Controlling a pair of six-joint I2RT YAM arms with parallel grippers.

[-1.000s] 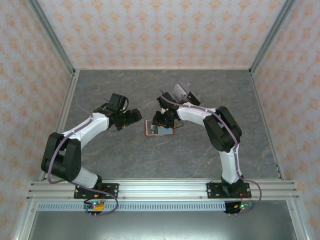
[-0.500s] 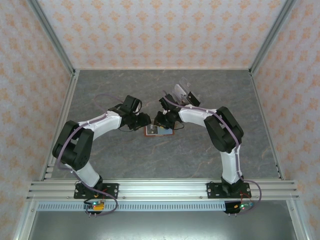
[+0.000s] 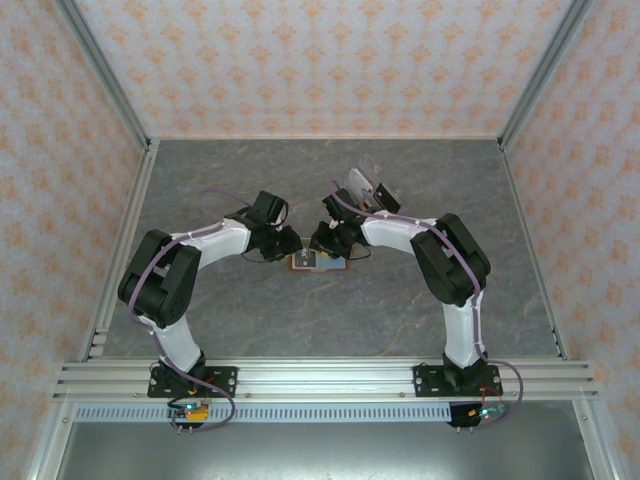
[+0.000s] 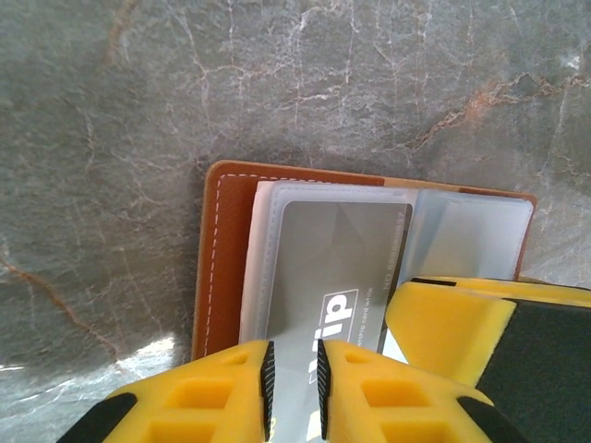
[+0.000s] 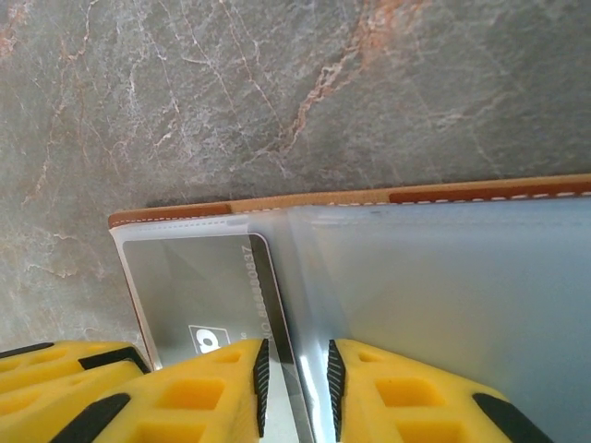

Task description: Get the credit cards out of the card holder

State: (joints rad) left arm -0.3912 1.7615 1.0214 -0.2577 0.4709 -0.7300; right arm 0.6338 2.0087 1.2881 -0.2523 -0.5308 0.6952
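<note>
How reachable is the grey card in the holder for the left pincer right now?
Likely yes: the left pincer sits at the far edge of the grey card, jaws nearly shut. A clear sleeve covers the card, and the right pincer crowds one corner.

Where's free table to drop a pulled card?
Bare: table right of the right arm, the far-left corner, the near strip between card holder and front rail. Crowded: centre, where left claw and right claw meet at the holder; clutter behind the right arm.
</note>
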